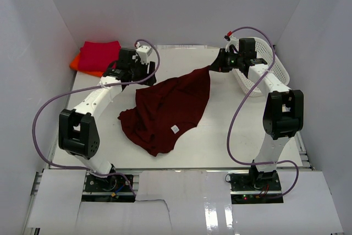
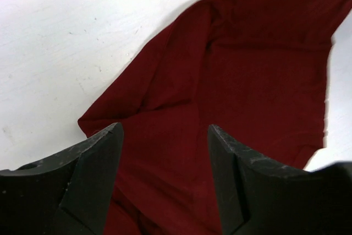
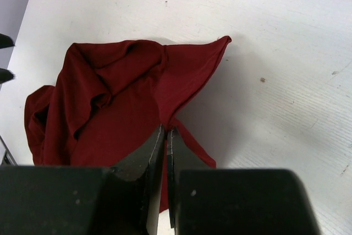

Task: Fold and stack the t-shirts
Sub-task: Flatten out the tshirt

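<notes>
While my right fingers (image 3: 147, 160) are clenched on a pinch of the maroon t-shirt (image 3: 110, 103), my left fingers (image 2: 91, 177) stand spread apart, released, poised over the same cloth. I cannot tell whether their tips touch it.

From the right fingers' pinch the fabric rises off the table (image 1: 220, 130) in a drawn ridge with a shadow under it. It runs leftward to the left fingers, then slumps into a crumpled spread nearer my bases. A small white neck label (image 1: 175, 129) faces up on that near part. One pointed corner juts out just beyond the right fingers.

Under everything is a matte white surface, scuffed and dotted with a few dark specks. A white mesh basket (image 1: 275, 67) sits just to the right of my right fingers, against the far right corner. To the left of my left fingers, well apart from the maroon cloth, a folded crimson t-shirt (image 1: 100, 54) lies on an orange t-shirt (image 1: 77, 63) in the far left corner.

Plain white walls (image 1: 165, 4) close in the left, far and right sides. Bare table shows beyond the ridge between my two sets of fingers. A wider stretch lies nearer than the right fingers, on the right side. The maroon hem stops short of the near edge.
</notes>
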Robot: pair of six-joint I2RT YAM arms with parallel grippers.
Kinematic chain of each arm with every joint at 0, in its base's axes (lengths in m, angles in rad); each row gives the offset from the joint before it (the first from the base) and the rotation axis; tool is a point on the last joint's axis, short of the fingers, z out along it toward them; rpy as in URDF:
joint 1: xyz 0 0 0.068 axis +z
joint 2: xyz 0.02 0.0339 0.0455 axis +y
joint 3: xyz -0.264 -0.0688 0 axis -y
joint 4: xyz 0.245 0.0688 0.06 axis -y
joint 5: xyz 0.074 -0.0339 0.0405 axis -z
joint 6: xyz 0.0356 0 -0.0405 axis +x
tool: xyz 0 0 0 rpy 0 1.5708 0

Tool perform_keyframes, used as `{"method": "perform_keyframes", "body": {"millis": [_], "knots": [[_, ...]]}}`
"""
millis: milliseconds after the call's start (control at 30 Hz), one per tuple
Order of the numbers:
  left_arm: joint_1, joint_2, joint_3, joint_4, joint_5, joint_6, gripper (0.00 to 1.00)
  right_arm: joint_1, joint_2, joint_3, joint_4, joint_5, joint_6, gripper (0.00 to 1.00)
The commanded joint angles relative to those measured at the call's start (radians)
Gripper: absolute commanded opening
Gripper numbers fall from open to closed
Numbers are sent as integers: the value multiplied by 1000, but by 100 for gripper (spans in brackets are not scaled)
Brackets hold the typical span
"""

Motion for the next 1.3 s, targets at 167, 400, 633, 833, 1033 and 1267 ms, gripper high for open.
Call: {"method": "perform_keyframes", "body": {"millis": [167,400,633,833,1033,1267], "knots": [[-118,122,35,-31,-123,222,65,-8,8,2,25,-25,-3,8],[-228,182,4,17,-263,331,68,-9,27,12,19,-34,-14,8],[-242,231,24,26,-286,397,69,-8,42,22,16,-51,-14,8],[-264,307,45,32,-376,405,63,-9,47,24,16,-57,-16,8],[-264,343,67,35,-389,402,61,-12,53,19,19,-60,-17,8],[-264,346,87,38,-407,379,42,-14,59,22,17,-59,-17,8]]}}
